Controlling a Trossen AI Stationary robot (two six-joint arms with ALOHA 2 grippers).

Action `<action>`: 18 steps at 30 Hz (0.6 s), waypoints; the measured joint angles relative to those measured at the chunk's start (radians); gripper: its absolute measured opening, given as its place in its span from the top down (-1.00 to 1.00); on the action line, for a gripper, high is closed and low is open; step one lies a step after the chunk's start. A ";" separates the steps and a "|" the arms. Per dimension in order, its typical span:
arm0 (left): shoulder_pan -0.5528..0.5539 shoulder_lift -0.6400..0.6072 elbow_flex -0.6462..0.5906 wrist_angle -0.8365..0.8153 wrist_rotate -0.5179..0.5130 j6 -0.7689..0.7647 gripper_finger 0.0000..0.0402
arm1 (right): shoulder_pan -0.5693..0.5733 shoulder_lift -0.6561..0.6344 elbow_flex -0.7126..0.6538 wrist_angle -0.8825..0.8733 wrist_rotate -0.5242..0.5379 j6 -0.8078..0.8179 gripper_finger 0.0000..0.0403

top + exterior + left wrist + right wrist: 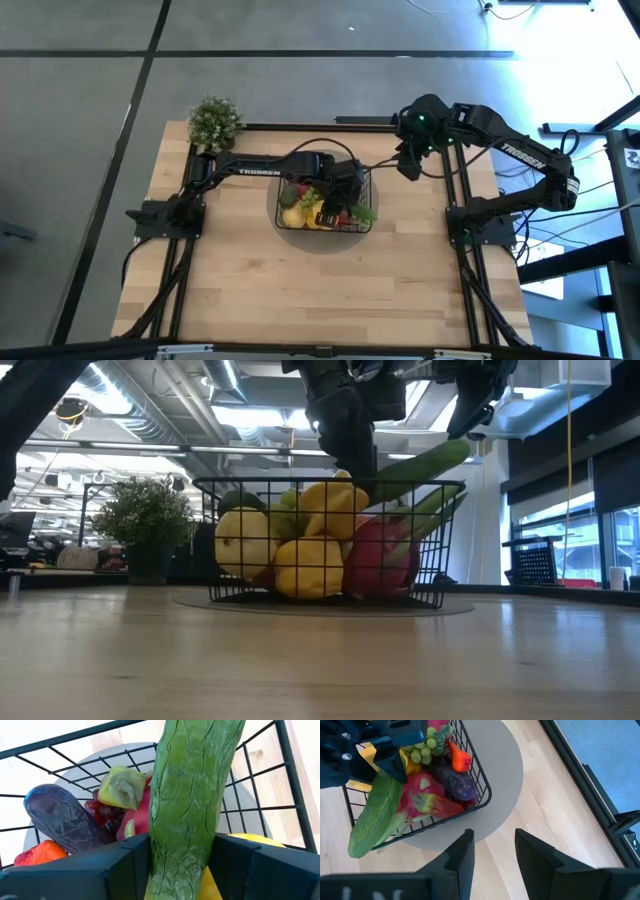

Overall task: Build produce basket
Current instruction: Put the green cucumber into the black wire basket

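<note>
Green cucumber [192, 805] is clamped in your left gripper [180, 865], right over the black wire basket [283, 222] in the middle of the wooden desk [240, 290]. Inside the basket you can see a yellow lemon [243, 542], a pink dragon fruit [422, 795], a purple eggplant [454, 782] and green grapes [429, 747]. Your right gripper [492, 852] waits beside the basket above the desk, fingers a little apart, holding nothing.

"TROSSEN" on left arm [262, 171]; "TROSSEN" on right arm [522, 155].
</note>
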 joint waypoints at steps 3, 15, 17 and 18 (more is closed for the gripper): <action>0.000 0.000 0.000 0.000 0.005 0.001 0.20 | 0.000 0.000 0.000 0.000 0.000 -0.002 0.35; 0.012 0.000 0.000 -0.006 -0.012 -0.022 0.18 | 0.000 0.000 0.000 0.000 0.000 0.000 0.35; 0.016 0.000 0.000 -0.006 -0.013 -0.022 0.18 | 0.000 0.000 0.000 0.000 0.000 -0.001 0.35; 0.016 0.000 0.000 -0.006 -0.013 -0.022 0.18 | 0.000 0.000 0.000 0.000 0.000 -0.002 0.35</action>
